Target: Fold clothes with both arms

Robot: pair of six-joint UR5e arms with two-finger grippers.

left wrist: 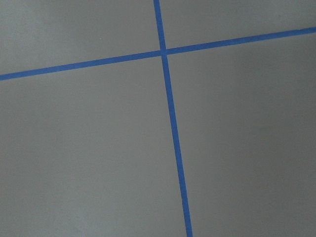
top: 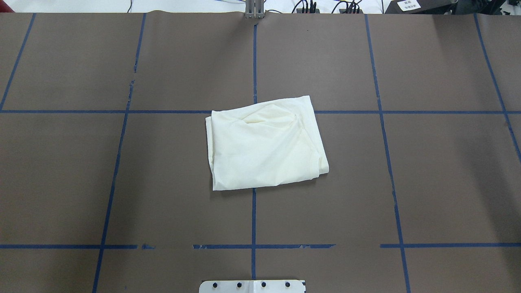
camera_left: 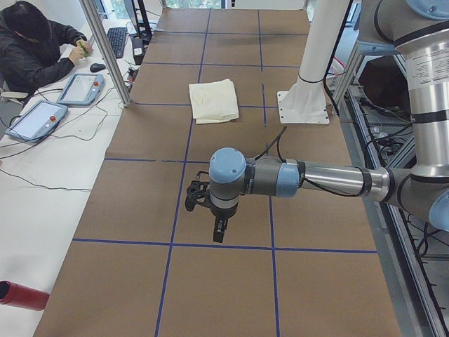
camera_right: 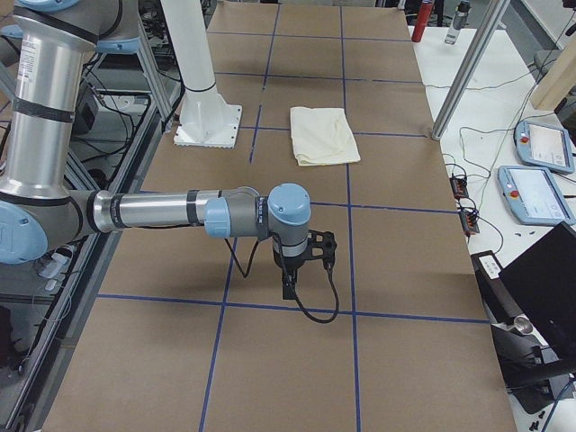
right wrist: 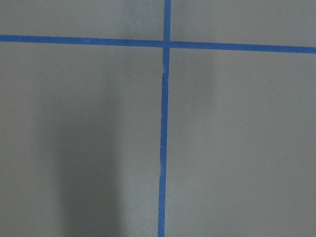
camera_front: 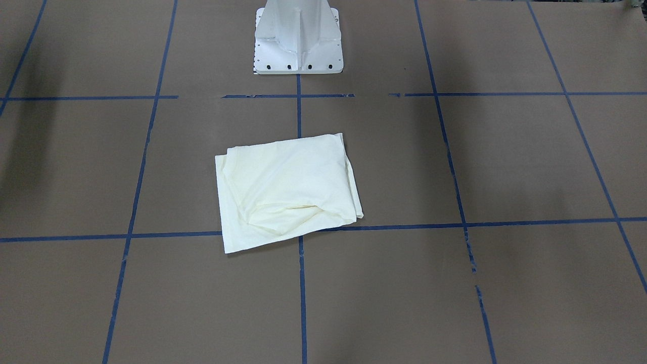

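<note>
The clothes are one cream shirt [camera_front: 288,192], folded into a rough rectangle with its plain side up, lying mid-table in front of the base mount [top: 264,144]. It shows small in the side views [camera_left: 214,100] [camera_right: 324,135]. Both arms are far from it, held out well above the table's two ends. The left gripper [camera_left: 217,228] points down over bare brown paper, and so does the right gripper [camera_right: 290,286]. I cannot tell whether either is open or shut. Both wrist views show only brown paper and blue tape.
The white base mount [camera_front: 298,40] stands just behind the shirt. Blue tape lines [top: 253,211] grid the brown table. A seated person [camera_left: 35,49] and tablets [camera_left: 81,88] are at a side table behind an aluminium post [camera_left: 105,49]. A red cylinder [camera_left: 21,295] lies beside the table.
</note>
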